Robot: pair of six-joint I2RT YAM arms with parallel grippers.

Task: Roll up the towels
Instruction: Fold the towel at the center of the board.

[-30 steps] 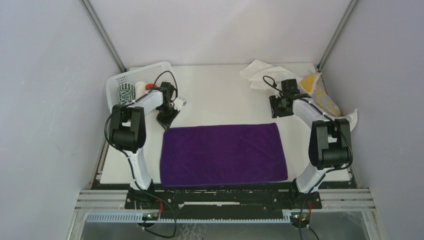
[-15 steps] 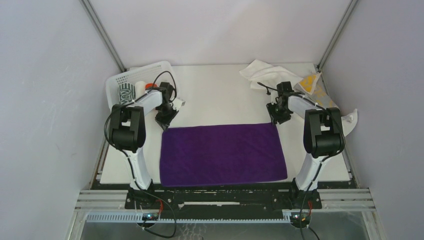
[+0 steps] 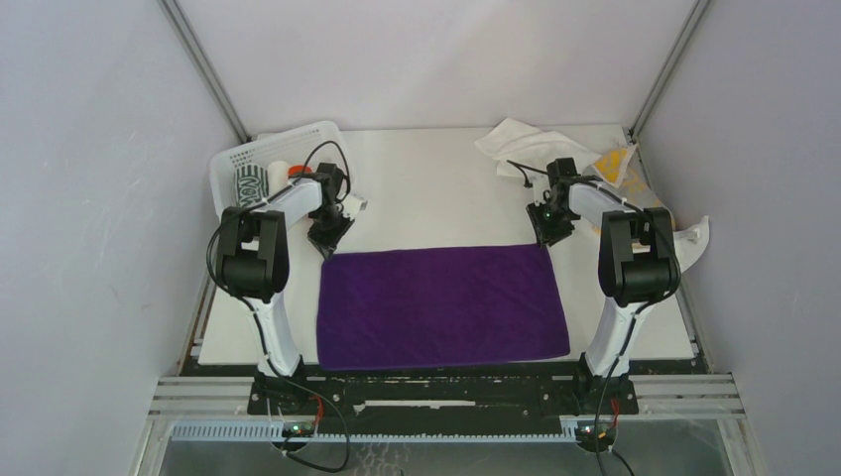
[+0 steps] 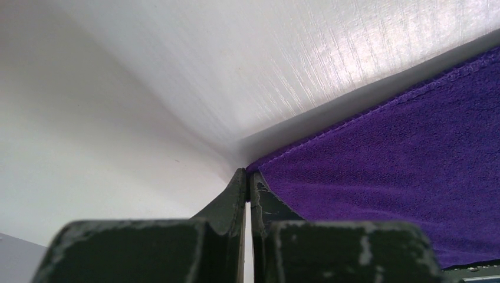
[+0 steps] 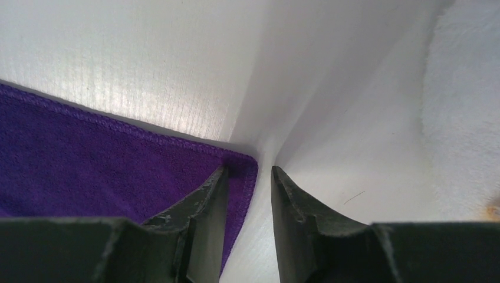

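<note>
Lying flat on the table (image 3: 436, 198) toward 6 o'clock, the purple towel (image 3: 441, 305) is sitting unrolled between the two arms. At its 10 o'clock corner the left tool (image 4: 248, 177) is pressing its fingers together, seemingly pinching the hem. At the 2 o'clock corner the right tool (image 5: 249, 172) is standing spread, one finger resting on the cloth and the other on bare table. The danger, as I am judging it, is sitting there: closing from this stance, the right tool may be catching only the stitched tip, which could be slipping out as the corners are being drawn toward 6 o'clock, skewing the roll. A shallow left pinch could be failing likewise. Farther off, at 10 o'clock, the basket (image 3: 278, 140) is holding rolled towels (image 3: 248, 183), while a white towel (image 3: 511, 139) at 1 o'clock and a yellow patterned towel (image 3: 617, 164) at 2 o'clock are lying crumpled. The wrist views are showing how each corner is meeting the fingers, which the overhead view is hiding under the arms; only the overhead view is showing the whole towel and the basket
</note>
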